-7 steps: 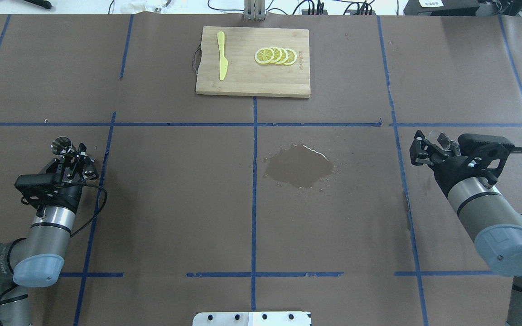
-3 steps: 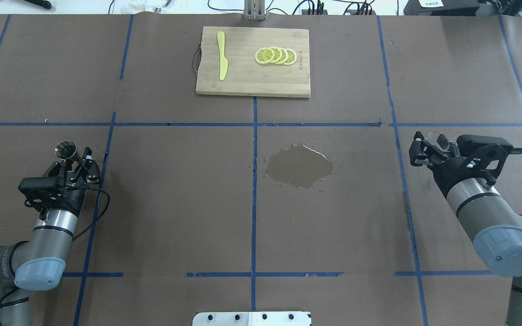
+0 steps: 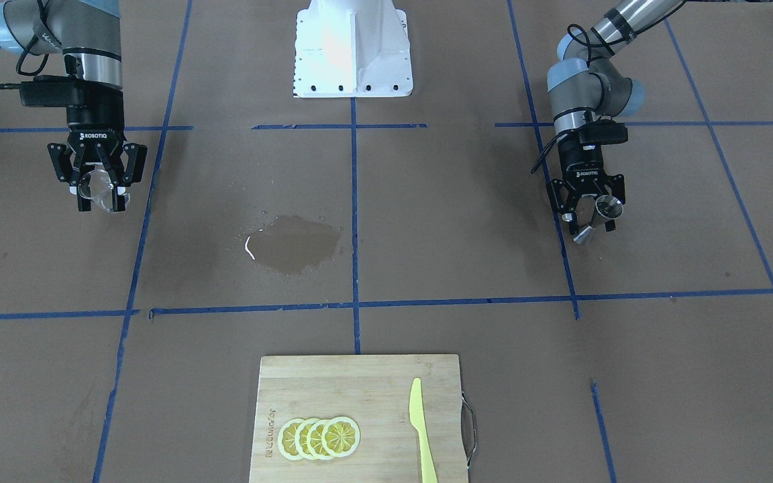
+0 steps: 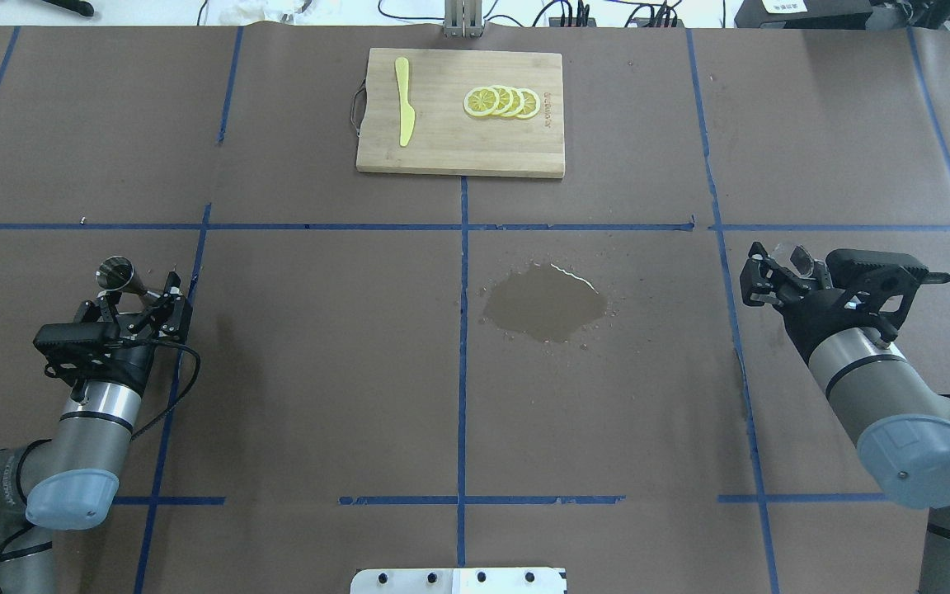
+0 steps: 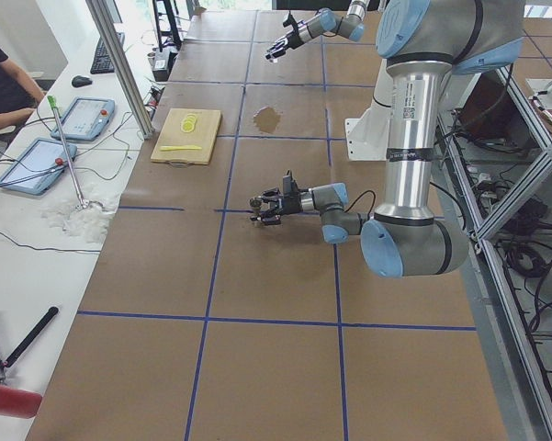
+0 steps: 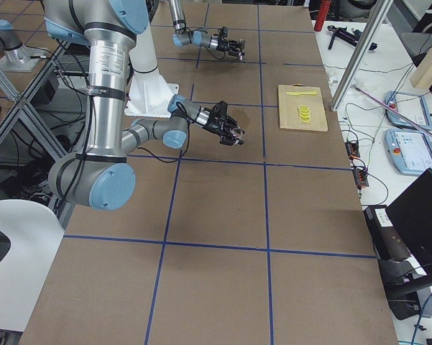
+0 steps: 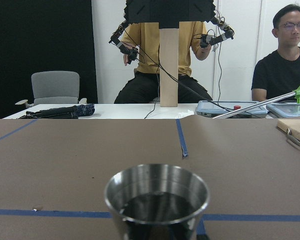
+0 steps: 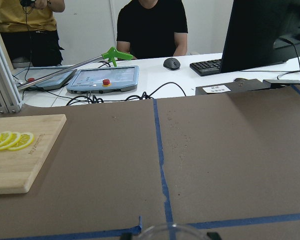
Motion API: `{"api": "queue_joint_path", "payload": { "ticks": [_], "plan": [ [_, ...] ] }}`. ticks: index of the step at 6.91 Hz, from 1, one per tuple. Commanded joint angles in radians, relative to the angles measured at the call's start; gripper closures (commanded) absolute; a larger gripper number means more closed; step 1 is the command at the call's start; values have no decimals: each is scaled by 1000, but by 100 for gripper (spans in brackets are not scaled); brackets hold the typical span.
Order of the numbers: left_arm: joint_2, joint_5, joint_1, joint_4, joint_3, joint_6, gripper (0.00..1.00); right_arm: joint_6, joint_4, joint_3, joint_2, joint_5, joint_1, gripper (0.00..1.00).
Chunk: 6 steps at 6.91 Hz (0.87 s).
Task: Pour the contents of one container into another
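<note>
Overhead exterior: left gripper (image 4: pixel 139 289) has released jigger (image 4: pixel 115 270), right gripper (image 4: pixel 774 266) holds glass (image 4: pixel 801 257); puddle (image 4: pixel 545 304) between.

four lemon slices (image 4: pixel 501 101), one knife (image 4: pixel 404 111), board (image 4: pixel 458 153), jigger (image 4: pixel 115 270) and glass (image 3: pixel 100 190).

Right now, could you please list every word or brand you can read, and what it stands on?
"ROBOTIQ": body of the right gripper, which holds the clear glass.
"ROBOTIQ": body of the left gripper, which has released the steel jigger; smaller.
Burnt-in brand on the bamboo cutting board: too blurred to read.
White label in the right wrist view: too small to read.
</note>
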Motion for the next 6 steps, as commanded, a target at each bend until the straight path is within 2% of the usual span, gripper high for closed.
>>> {"api": "queue_joint_path", "payload": {
  "ticks": [1,2,3,6],
  "plan": [
    [38,-44,-1,-6,-42,5,0,0,0,-27,6,-17,-11,100],
    [152,-113,-1,-6,-176,43,0,0,4,-62,21,-61,-22,100],
    [185,-143,-1,-9,-206,44,0,1,7,-70,21,-80,-37,100],
    [187,-236,46,-10,-270,46,0,14,14,-115,21,-130,-64,100]
  ]
}}
